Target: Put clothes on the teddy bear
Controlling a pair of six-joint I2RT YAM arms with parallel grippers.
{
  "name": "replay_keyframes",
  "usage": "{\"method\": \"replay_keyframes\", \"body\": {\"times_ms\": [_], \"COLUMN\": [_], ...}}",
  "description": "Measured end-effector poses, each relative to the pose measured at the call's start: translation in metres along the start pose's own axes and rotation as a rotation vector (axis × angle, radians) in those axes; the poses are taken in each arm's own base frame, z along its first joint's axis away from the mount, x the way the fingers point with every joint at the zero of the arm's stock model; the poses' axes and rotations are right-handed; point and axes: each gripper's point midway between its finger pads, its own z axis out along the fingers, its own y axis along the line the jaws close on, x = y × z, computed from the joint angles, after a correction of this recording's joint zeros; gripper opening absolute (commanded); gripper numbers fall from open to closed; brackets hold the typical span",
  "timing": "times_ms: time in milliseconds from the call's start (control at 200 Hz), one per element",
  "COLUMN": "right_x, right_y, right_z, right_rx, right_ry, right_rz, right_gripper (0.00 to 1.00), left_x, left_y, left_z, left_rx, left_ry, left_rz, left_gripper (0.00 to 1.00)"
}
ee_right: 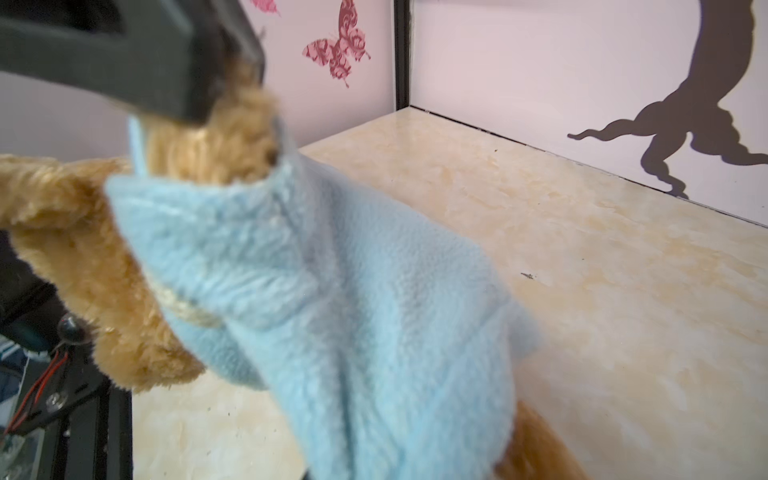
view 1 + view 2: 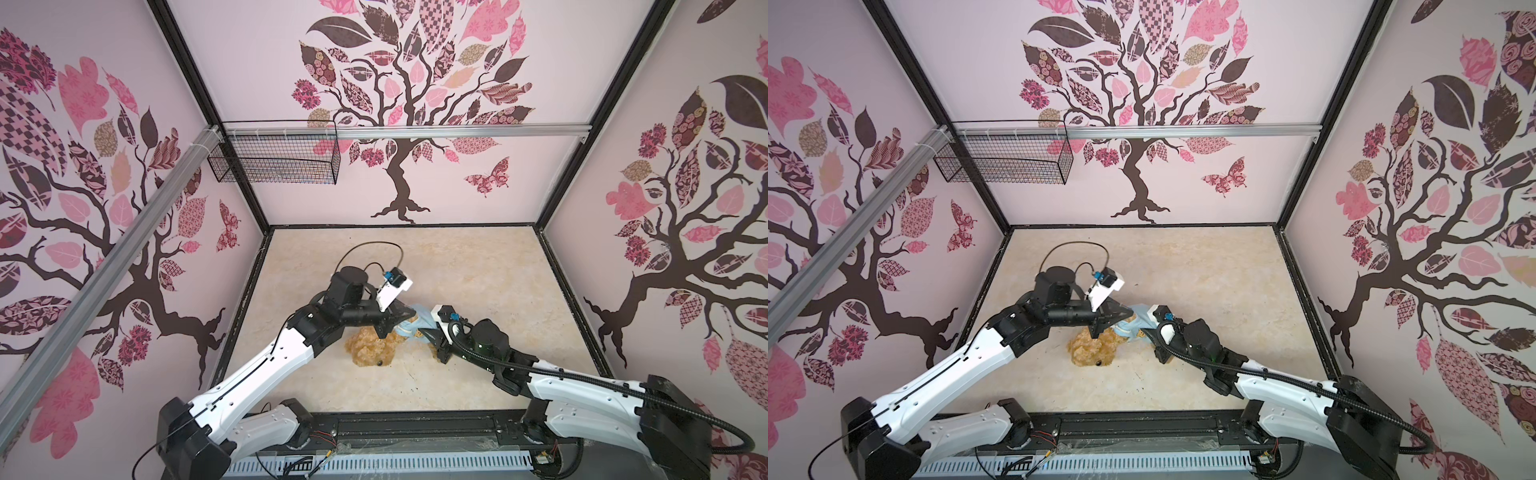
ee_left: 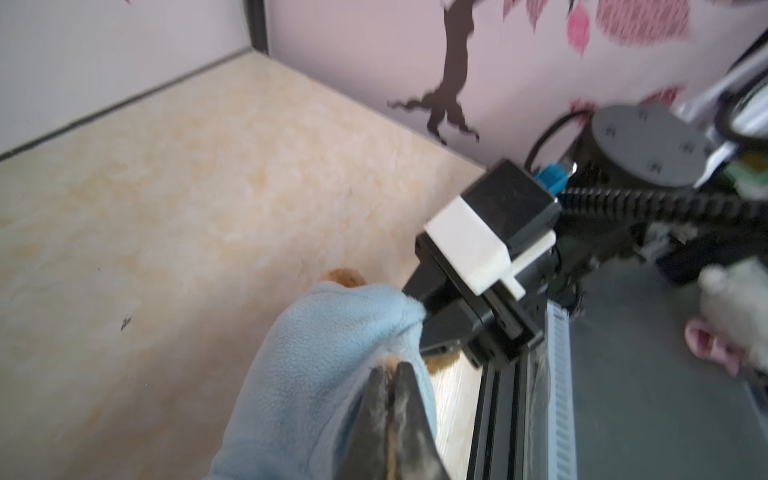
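Hanging wire basket (image 2: pixel 274 162); teddy bear (image 2: pixel 368 347) partly inside blue shirt (image 1: pixel 353 291)

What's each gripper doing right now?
Left gripper: closed, pinching teddy bear fur.
Right gripper: closed on the light blue shirt.

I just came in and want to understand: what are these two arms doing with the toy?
They are dressing a teddy bear lying on the table. The light blue shirt already covers part of its body; the head is bare. The right pincer is shut on the shirt fabric, and the left pincer is shut on brown fur at the shirt's opening.
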Motion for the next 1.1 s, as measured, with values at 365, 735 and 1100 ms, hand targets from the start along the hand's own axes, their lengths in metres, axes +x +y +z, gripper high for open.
{"method": "replay_keyframes", "body": {"times_ms": [365,735,1100], "right_x": [0.016,0.022,0.033], "right_y": [-0.009,0.006,0.01], "right_z": [0.006,0.006,0.003], "right_rx": [0.051,-0.088,-0.14], "right_ry": [0.024,0.087,0.124], "right_rz": [0.102,0.007,-0.006], "right_gripper": [0.01,0.0,0.0], "left_x": [0.016,0.063,0.048], "left_y": [0.016,-0.001,-0.033], "left_z": [-0.006,-0.025,-0.024], "left_rx": [-0.006,-0.008,0.057], "left_ry": [-0.17,0.066,0.095], "left_rz": [-0.25,0.133,0.429], "left_gripper": [0.0,0.17,0.39]}}
